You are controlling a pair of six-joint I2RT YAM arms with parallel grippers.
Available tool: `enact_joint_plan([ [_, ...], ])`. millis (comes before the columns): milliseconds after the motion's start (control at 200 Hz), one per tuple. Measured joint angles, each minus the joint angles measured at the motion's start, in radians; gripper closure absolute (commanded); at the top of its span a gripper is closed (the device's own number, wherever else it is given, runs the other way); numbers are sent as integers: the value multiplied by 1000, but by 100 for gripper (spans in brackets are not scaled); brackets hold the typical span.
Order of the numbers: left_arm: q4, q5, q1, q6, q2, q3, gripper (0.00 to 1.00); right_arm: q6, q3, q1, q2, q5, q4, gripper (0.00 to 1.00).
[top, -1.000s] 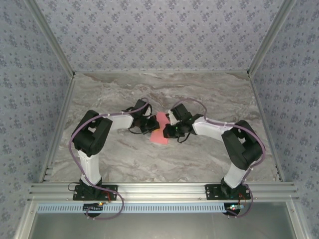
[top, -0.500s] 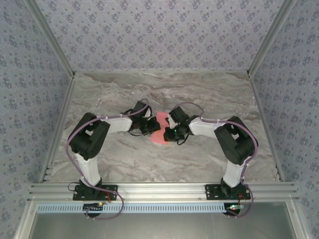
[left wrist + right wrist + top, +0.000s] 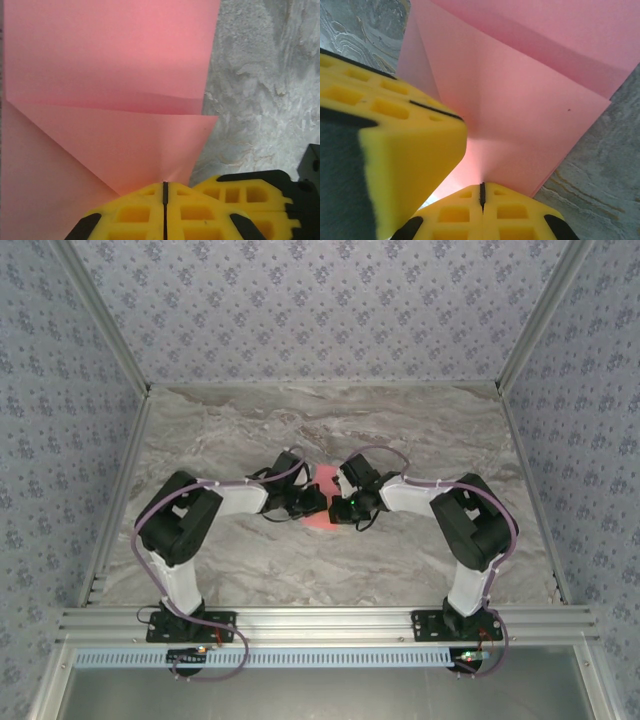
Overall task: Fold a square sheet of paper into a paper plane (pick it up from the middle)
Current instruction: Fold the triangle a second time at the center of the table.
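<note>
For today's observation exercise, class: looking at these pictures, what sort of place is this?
Probably a small robot test booth: two robot arms bolted to a metal rail, a pink sheet of paper between them on a marble-patterned table, and patterned walls on three sides.

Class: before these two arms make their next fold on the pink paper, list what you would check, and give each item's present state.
1. Left gripper shut on the sheet of paper: ok.
2. Right gripper shut on the sheet: ok.
3. Grippers clear of each other: cannot tell; they sit very close together.
4. Sheet well away from the edges of the table: ok.
5. Folded layers' edges lined up: cannot tell.
6. Dart shape formed: not ok, still a creased sheet.
</note>
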Motion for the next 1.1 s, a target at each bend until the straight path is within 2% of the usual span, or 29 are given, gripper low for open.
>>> enact_joint_plan([
  [370,-82,-42,8,108,29,51,91,-64,-23,-8,-7,-5,15,100],
  [804,-88,8,198,214,49,79,78,-115,-68,-39,-31,-47,58,100],
  [944,-93,-14,220,219,46,94,68,-91,-64,-47,-41,-54,36,100],
  [1029,-98,-24,218,206,23,95,58,-51,-56,-54,-49,-56,21,95],
  [1099,-105,-34,208,191,-18,94,50,-16,-46,-68,-69,-61,21,87],
])
